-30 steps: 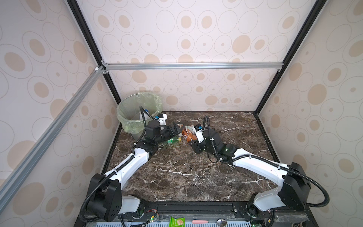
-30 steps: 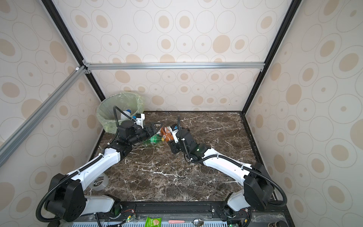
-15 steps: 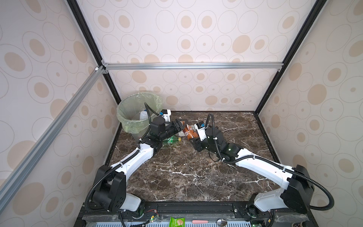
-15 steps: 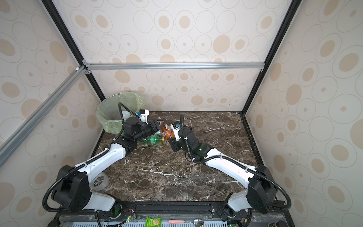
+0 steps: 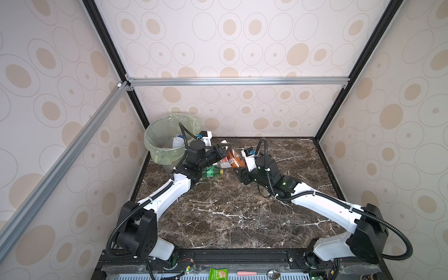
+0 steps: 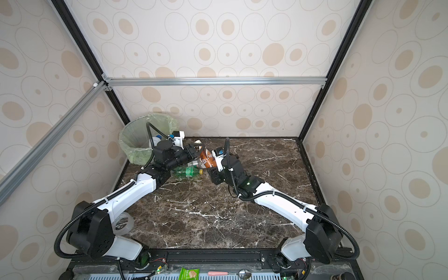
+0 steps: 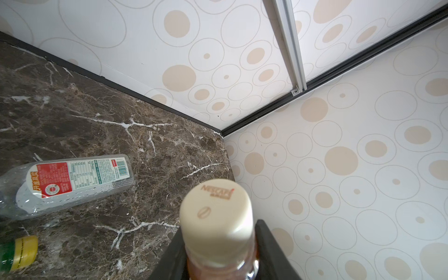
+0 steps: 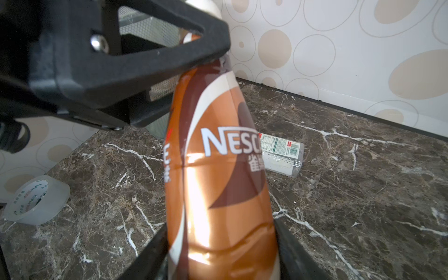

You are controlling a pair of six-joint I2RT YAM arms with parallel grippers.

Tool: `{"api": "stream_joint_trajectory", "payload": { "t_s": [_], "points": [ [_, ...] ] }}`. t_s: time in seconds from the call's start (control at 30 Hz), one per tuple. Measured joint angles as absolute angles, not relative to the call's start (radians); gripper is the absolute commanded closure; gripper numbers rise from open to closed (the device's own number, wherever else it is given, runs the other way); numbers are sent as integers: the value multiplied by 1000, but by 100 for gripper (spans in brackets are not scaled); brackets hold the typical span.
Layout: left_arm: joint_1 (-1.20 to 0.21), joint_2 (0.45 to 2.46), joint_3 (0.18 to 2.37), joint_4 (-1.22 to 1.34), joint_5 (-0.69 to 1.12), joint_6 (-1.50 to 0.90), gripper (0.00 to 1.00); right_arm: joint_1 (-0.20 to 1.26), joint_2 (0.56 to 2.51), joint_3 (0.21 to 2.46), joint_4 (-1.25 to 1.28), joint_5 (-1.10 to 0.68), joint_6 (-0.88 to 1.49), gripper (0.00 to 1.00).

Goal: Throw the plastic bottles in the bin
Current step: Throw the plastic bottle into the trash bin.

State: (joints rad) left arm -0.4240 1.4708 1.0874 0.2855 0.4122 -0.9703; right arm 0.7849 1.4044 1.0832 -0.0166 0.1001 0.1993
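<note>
Coffee bottle (image 8: 218, 181): glossy brown-orange plastic sleeve, matt cream cap (image 7: 217, 213). Clear bottle (image 7: 72, 184): transparent plastic, glossy printed label. Bin (image 5: 155, 148): translucent green plastic, thin crinkled film liner. Tabletop (image 5: 218, 213): polished dark veined marble. Rail (image 5: 237, 81): brushed aluminium. Tape roll (image 8: 36, 198): translucent, glossy

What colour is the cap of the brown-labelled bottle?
Cream, with a brown printed logo; the cap shows best in the left wrist view.
</note>
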Motion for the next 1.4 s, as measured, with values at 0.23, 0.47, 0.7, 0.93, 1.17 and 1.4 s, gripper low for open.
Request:
{"api": "stream_joint_trajectory", "payload": {
  "t_s": [0.23,0.47,0.7,0.93,1.17,1.4],
  "points": [
    [-424,1508,1166,220,393,-919,69,765,1411,1109,-29,78,197,22],
    [-421,1550,1311,91,353,-837,68,741,1412,1153,-44,63,192,11],
    [-379,1573,1514,-69,319,-740,68,734,1414,1224,-75,59,167,0],
    [-291,1582,1734,-218,276,-650,67,734,1457,1350,-94,44,154,0],
    [-179,1583,1952,-385,125,-514,66,734,1520,1490,-108,-5,165,0],
    [-148,1588,2111,-508,-147,-324,65,734,1575,1613,-128,-57,189,0]
  ]
}}
